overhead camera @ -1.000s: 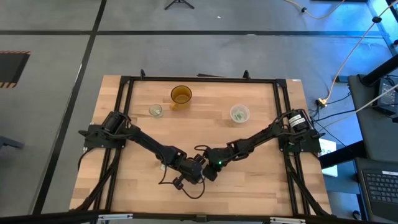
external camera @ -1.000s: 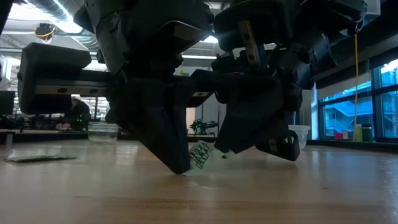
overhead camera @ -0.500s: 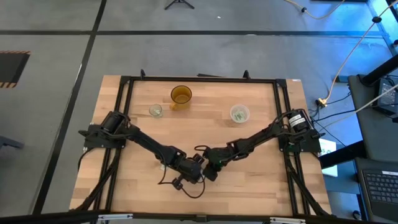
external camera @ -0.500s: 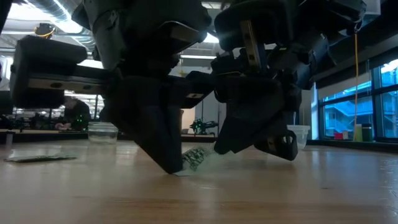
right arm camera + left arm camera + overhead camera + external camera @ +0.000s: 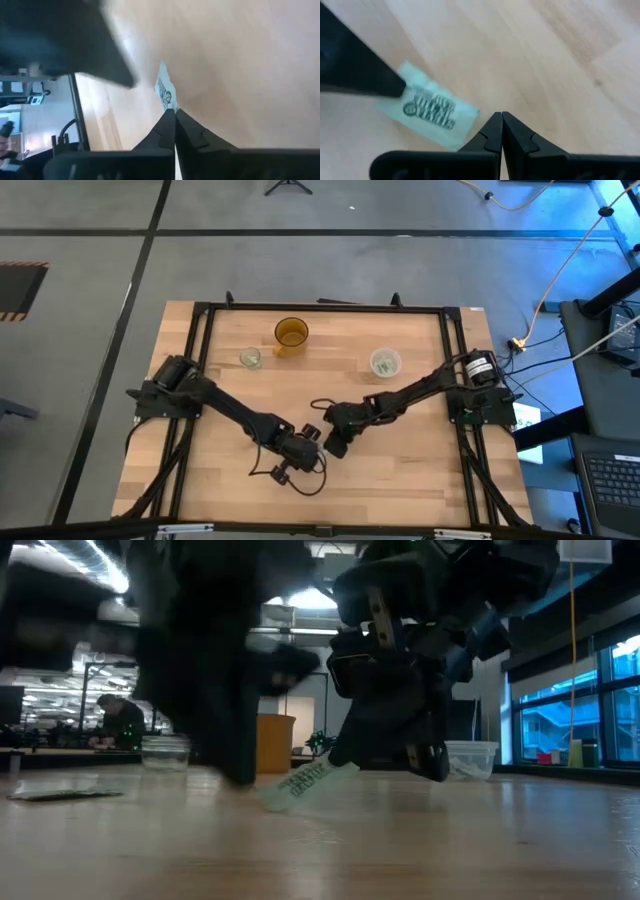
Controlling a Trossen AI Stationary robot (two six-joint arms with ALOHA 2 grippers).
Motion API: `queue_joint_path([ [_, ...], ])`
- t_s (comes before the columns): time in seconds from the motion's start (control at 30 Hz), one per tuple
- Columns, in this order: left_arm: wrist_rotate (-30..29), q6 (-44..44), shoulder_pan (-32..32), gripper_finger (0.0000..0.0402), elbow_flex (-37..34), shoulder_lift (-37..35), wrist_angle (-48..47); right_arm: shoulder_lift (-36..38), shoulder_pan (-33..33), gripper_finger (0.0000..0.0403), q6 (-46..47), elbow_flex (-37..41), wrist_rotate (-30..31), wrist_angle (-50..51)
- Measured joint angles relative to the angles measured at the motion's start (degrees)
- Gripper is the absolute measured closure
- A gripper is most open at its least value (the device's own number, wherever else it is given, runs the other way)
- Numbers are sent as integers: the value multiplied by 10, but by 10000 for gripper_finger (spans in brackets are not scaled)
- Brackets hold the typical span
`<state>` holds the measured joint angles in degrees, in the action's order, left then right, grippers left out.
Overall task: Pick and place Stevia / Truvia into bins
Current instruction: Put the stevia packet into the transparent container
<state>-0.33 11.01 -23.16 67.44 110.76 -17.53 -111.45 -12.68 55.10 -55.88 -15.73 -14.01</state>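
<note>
1. High view: both arms meet at the near middle of the desk (image 5: 420, 470). Left gripper (image 5: 300, 452) just left of right gripper (image 5: 335, 445). Packet hidden under the arms here. Wide clear cup (image 5: 385, 363) far right with packets inside, small glass cup (image 5: 250, 358) far left, amber cup (image 5: 291, 334) beside it, not a bin.

2. Low view: right gripper (image 5: 400, 745) has the packet (image 5: 305, 780) pinched by one end; it hangs tilted, lower end near or touching the desk, cannot tell which. Left arm is a dark shape on the left. Another packet (image 5: 65, 794) lies flat far left. A person shows in the room behind.

3. Left wrist view: left fingers (image 5: 492, 132) together, holding nothing. Packet (image 5: 430, 107) just beyond them, one end under the other arm's finger.

4. Right wrist view: right fingers (image 5: 167, 130) clamped on the packet's (image 5: 165, 92) edge.

5. Handling, my guess: thin paper, very light, floppy, sags from a one-end pinch, could slip or tear. Best hold is at a short end or a lifted edge; it lies too flat for a grab from above.
</note>
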Motion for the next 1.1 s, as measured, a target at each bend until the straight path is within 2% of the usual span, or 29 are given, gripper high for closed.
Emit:
queue_joint_path([
  [0.23,-58,-35,1,400,2,-70,-54,63,31,401,-57,0,1,83],
  [0.5,-90,-124,4,400,3,-131,-119,237,111,402,-92,0,86,282],
  [0.6,-92,-142,6,400,3,-142,-140,307,150,402,-93,0,135,365],
  [0.73,-101,-160,6,400,3,-146,-136,376,209,402,-89,0,161,489],
  [0.9,-114,-164,7,400,3,-146,-127,396,272,402,-96,0,161,599],
  [1.1,-120,-164,14,400,4,-146,-126,380,328,402,-134,0,161,620],
])
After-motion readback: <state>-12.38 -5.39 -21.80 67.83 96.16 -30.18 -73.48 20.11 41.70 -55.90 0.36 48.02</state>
